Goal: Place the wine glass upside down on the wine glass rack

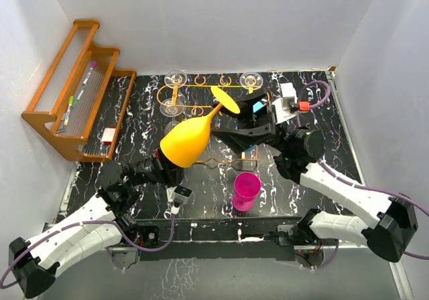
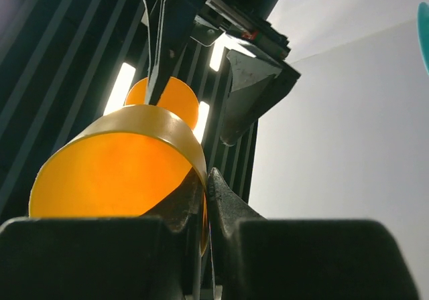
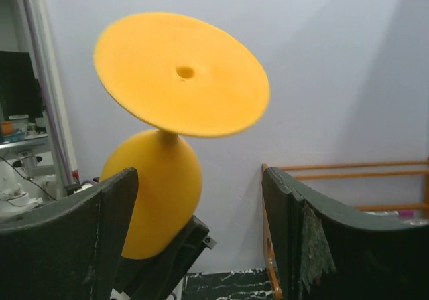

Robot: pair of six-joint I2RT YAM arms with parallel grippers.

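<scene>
Pink cup: upright on the tabletop, nearest the arm bases, at 5 o'clock of the glass and apart from it.
Left claw: clenched on the wine glass, pinching the bowl wall at the rim, one finger inside and one outside.
Wine glass position: held off the tabletop, tilted, bowl toward 7 o'clock and stem rising toward 1 o'clock. Not yet on the rack.
Foot: the far, high end, over the near edge of the rack.
Right claw: released, jaws wide, coming in from 4 o'clock. Foot and stem ahead of the gap, neither finger touching.
Handling, as a judgement: opaque orange, probably plastic, so light and stiff rather than brittle. Smooth and likely slippery. Bowl-heavy, prone to swing in a rim pinch.
Where to hold: probably the stem just under the foot, leaving the foot's rim free to rest on a ring.
Wine glass rack: orange wire, at 12 o'clock of the glass. Clear glasses already at some slots, an open one between them.
Wooden shelf: at 10 o'clock, far left, well apart.
</scene>
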